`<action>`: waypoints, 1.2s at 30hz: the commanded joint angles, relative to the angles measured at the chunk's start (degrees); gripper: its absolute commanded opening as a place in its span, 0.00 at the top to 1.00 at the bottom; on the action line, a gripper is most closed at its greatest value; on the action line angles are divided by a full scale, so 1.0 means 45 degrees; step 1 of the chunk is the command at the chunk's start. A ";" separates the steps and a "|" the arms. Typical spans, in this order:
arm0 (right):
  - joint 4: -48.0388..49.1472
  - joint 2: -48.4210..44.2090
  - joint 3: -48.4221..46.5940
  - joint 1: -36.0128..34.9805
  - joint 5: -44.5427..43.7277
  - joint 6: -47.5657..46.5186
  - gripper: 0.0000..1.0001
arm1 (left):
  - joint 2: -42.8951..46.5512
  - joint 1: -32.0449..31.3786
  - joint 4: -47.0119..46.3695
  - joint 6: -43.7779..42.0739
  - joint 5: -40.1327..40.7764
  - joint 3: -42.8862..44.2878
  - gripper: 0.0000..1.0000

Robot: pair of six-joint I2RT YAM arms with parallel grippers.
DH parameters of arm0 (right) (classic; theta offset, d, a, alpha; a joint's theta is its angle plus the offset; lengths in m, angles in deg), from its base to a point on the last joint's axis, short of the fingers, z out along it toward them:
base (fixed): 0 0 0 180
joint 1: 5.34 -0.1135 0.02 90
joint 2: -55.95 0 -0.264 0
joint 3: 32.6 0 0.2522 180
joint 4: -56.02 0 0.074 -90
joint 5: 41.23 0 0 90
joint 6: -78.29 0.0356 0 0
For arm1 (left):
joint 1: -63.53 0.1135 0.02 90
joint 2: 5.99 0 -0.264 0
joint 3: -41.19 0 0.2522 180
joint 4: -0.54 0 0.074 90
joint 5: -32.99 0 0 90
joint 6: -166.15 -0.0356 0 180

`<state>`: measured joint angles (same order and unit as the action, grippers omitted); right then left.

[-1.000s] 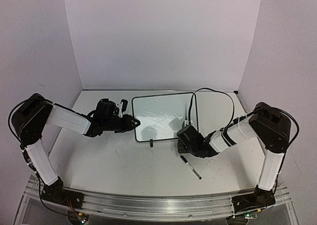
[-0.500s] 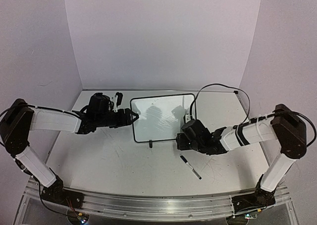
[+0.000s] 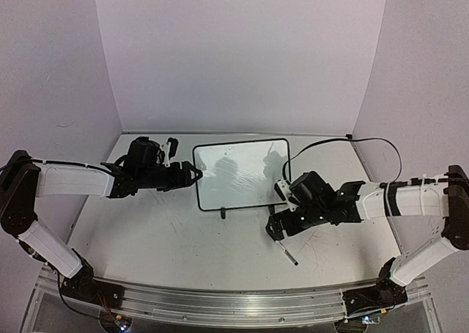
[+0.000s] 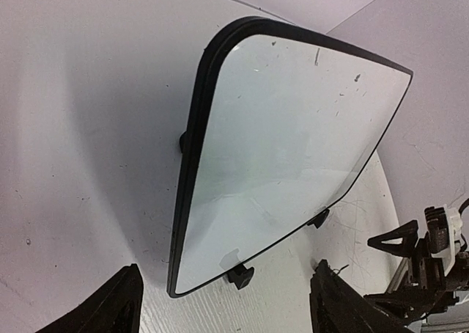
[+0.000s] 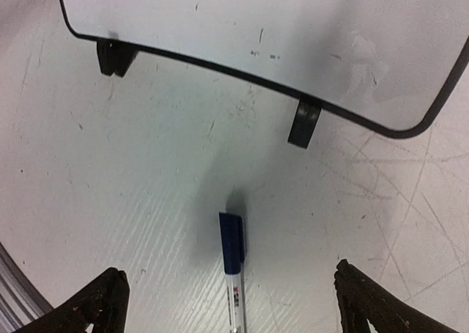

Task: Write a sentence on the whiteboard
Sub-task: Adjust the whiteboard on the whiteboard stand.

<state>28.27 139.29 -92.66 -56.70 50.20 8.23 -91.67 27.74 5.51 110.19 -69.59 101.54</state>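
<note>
The whiteboard [image 3: 242, 173] stands propped at mid-table on two black feet, its black-framed face [image 4: 293, 135] bare except for small specks; no sentence shows on it [image 5: 256, 25]. My left gripper [image 3: 195, 175] is open just off the board's left edge, the near-left corner lying between its fingertips [image 4: 117, 304] with a gap on both sides. A marker with a blue cap [image 5: 232, 243] lies on the table in front of the board's right foot [image 5: 304, 124]. My right gripper [image 3: 277, 229] hovers open directly over the marker [image 3: 288, 254], fingers wide on either side, touching nothing.
The white tabletop [image 3: 183, 230] is covered in grey scuff lines. A black cable [image 3: 322, 144] loops from the right arm over the table behind the board's right corner. Purple walls close in at the back and both sides. The right arm's gripper [image 4: 425, 245] shows past the board.
Both grippers have opened wide. The right one has moved from the board's lower right corner toward the near side, over the marker. The left arm has stretched out lower along the table.
</note>
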 commanded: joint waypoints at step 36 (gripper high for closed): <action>0.4082 0.2944 -0.0353 0.3015 -0.1399 -0.0215 0.59 | -0.1601 -0.0035 -0.0056 0.0111 -0.0210 0.0454 0.43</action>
<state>46.48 155.87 -94.77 -43.03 44.54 7.84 -98.69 27.74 5.48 110.02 -69.42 101.67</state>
